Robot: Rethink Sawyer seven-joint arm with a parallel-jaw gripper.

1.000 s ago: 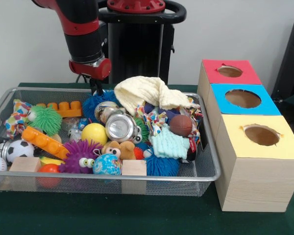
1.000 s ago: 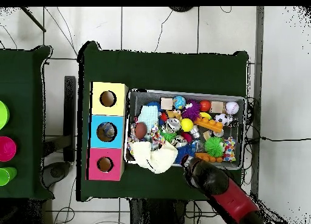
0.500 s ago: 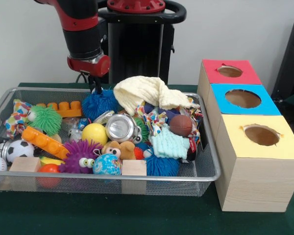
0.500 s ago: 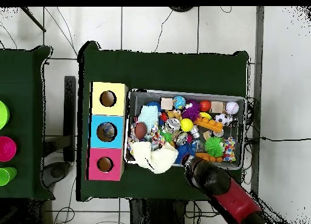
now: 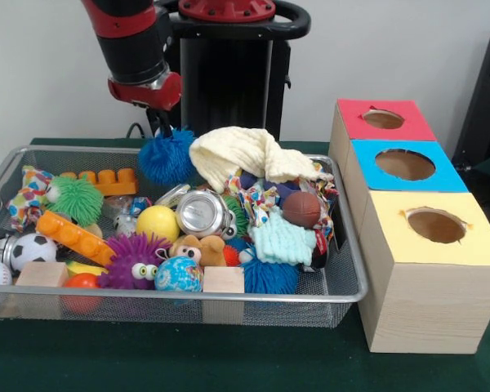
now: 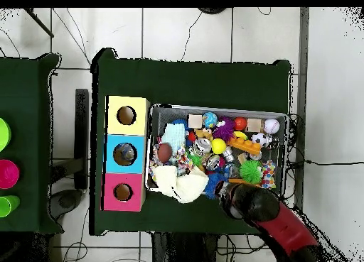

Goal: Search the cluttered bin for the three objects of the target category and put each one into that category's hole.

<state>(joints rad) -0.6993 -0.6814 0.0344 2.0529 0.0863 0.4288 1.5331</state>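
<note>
The blue spiky ball (image 5: 167,157) hangs from the tool (image 5: 161,129), whose fingers are pinched into its bristles. A second ago it sat low in the wire bin (image 5: 353,269), pressed among the toys behind the silver can (image 5: 202,212). Half a second ago it had come partly up. Now it is clear of the pile, level with the bin's far rim and just beside the cream cloth (image 5: 245,155). The red and black arm (image 5: 135,49) stands higher in the front view than before, and in the overhead view it is still over the bin's edge nearest the robot, with the ball (image 6: 216,184) showing blue just beside the cloth (image 6: 180,182).

The other toys lie as they did: the yellow ball (image 5: 157,222), the purple fuzzy toy with eyes (image 5: 134,260), the green spiky ball (image 5: 74,199), the small brown football (image 5: 301,208) and the soccer ball (image 5: 31,249). The three boxes on the green counter (image 5: 229,359), red (image 5: 383,120), blue (image 5: 404,165) and yellow (image 5: 435,226), have not moved.
</note>
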